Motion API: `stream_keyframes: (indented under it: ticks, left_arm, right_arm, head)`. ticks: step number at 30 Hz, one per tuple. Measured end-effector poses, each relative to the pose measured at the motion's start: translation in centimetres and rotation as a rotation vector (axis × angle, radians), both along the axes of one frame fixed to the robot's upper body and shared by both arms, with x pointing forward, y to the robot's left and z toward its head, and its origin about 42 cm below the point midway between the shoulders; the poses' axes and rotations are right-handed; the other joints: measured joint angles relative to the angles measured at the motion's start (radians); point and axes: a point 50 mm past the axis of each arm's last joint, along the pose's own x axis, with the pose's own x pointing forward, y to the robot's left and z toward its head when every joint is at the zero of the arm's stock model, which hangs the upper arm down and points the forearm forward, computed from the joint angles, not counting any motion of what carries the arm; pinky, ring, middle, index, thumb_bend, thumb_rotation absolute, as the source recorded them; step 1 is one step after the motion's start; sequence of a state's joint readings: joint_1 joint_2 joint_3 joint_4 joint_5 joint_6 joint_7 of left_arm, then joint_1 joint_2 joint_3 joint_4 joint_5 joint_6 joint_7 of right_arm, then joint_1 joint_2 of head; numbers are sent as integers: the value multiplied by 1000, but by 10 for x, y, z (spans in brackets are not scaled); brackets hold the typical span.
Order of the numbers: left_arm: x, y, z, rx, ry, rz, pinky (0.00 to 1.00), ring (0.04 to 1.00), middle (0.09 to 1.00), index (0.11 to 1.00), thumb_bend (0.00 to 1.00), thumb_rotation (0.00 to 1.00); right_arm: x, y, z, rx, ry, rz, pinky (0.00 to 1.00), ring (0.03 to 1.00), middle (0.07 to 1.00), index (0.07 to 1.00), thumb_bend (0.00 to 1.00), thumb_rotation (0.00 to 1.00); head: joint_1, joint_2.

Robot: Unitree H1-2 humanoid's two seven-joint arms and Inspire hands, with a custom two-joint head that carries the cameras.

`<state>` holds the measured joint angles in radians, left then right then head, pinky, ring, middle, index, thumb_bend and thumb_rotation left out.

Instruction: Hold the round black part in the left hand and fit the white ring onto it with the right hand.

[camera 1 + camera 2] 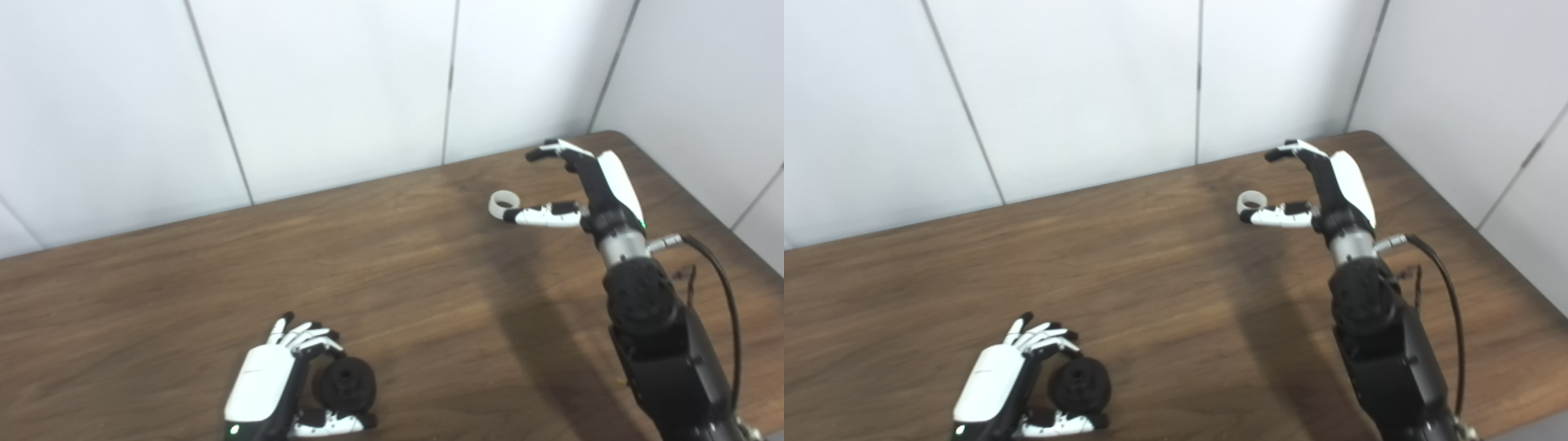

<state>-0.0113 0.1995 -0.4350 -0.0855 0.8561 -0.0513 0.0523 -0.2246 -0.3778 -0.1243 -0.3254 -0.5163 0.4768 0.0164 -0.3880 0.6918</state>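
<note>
The round black part (345, 384) is low in the picture near the table's front edge, with my left hand (267, 383) shut on it: fingers curl over its top and the thumb lies under it. The white ring (503, 203) lies flat on the wooden table (398, 275) right of centre, on its far part. My right hand (603, 184) is open beside the ring. Its thumb tip reaches the ring's near rim, and its fingers (554, 149) arch above and behind the ring without touching it.
White wall panels (337, 92) stand right behind the table's far edge. The table's rounded far right corner (612, 136) is just behind my right hand. A black cable (723, 288) loops off the right forearm.
</note>
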Motion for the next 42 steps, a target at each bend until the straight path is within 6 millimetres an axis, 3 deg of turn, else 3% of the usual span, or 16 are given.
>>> stream_keyframes:
  ticks: [5,10,17,22,31,42]
  left_arm:
    - [1,2,0,-2,1,-2,984,848,758,486,522,51]
    - [1,4,0,-10,9,-5,983,850,758,486,522,51]
    - [1,7,0,-8,6,-12,987,844,754,485,522,51]
    - [1,8,1,-8,5,-14,990,844,752,485,521,50]
    - [1,9,1,-8,6,-12,989,846,756,486,522,50]
    - [-1,10,1,-9,8,-11,978,847,755,486,522,50]
  right_arm:
    - [26,-11,2,-46,52,-26,832,942,911,676,874,152]
    - [50,-14,-7,-82,138,-33,864,960,932,694,871,192]
    - [79,-20,-18,-141,262,-32,981,1000,960,709,896,205]
    - [98,-19,-27,-165,362,-8,996,1000,965,731,916,243]
    - [119,-21,-32,-193,456,-32,998,1000,960,746,933,220]
    - [131,-12,-47,-185,519,-41,1000,1000,943,739,935,225]
  head:
    - [-26,-3]
    - [-41,-5]
    - [-54,-6]
    - [-49,-6]
    - [-49,-6]
    - [-37,-9]
